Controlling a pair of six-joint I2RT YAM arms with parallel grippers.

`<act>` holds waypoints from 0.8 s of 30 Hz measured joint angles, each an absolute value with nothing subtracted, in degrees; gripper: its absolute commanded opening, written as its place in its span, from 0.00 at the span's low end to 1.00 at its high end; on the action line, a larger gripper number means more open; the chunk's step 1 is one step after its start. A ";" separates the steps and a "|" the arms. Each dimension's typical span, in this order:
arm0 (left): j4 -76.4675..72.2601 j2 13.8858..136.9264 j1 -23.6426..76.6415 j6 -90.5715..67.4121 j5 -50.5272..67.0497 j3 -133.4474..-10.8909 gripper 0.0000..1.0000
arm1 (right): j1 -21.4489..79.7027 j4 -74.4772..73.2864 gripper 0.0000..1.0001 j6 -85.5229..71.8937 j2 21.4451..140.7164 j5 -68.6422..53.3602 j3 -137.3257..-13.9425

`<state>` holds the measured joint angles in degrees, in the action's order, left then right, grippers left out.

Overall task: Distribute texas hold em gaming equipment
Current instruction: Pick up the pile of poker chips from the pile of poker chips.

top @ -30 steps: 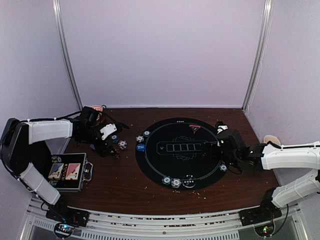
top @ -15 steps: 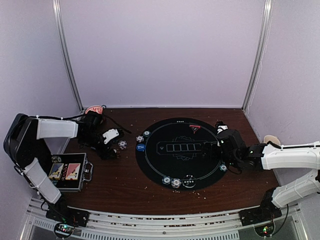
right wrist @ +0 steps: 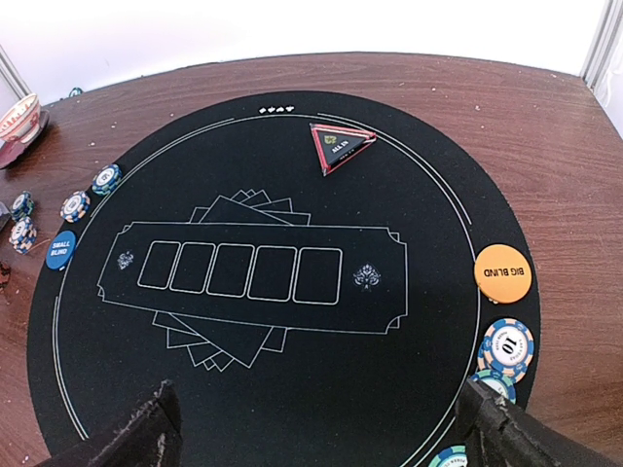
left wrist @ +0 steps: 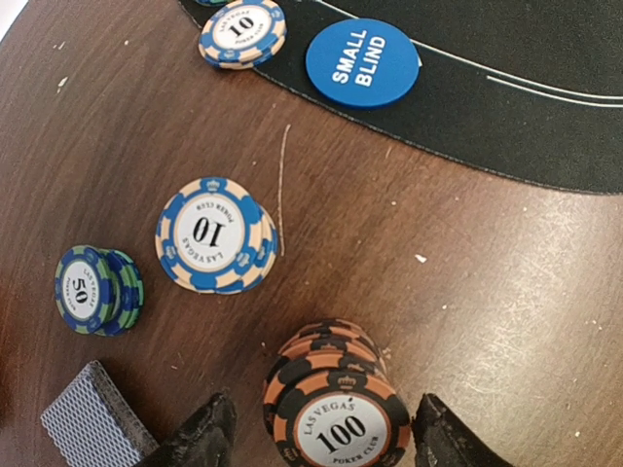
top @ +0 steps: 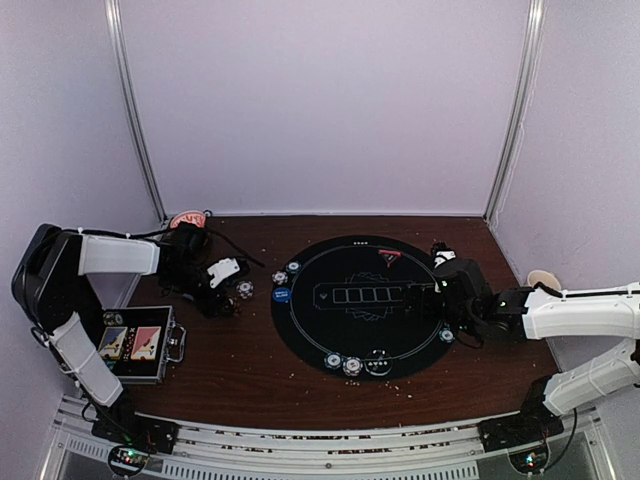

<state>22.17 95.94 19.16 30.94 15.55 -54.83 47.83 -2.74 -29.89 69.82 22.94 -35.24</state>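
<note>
Since a second ago my left arm has swung its rear links in toward the table and the gripper sits a touch lower; the right arm has not budged. The left gripper (left wrist: 323,420) now stands part open, one finger on each side of the black-and-orange 100 chip stack (left wrist: 329,375) on the bare wood. A sliver of gap shows on one side, but the frame cuts off low, so I cannot tell whether either pad actually touches. Nothing is lifted.

Just beside that stack lies the grey-blue card deck (left wrist: 90,420), with the 50 chips (left wrist: 95,289) and the 10 chips (left wrist: 214,235) near it, all off the black mat (left wrist: 506,97). The blue small blind button (left wrist: 362,63) lies just inside the mat's edge.

The right gripper (right wrist: 321,423) hangs wide open over the mat, holding nothing. The orange big blind button (right wrist: 502,273) and the red triangle marker (right wrist: 341,146) lie on the mat.
</note>
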 measured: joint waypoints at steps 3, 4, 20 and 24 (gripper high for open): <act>22.15 96.23 19.16 30.92 15.57 -54.87 0.61 | 47.83 -2.74 1.00 -29.89 69.82 22.94 -35.24; 22.13 96.27 19.16 30.92 15.57 -54.87 0.61 | 47.83 -2.74 1.00 -29.89 69.82 22.94 -35.24; 22.11 96.47 19.16 30.92 15.88 -54.89 0.53 | 47.83 -2.74 1.00 -29.89 69.82 22.92 -35.24; 22.11 97.21 19.16 30.92 16.29 -55.09 0.53 | 47.83 -2.74 1.00 -29.89 69.82 22.92 -35.24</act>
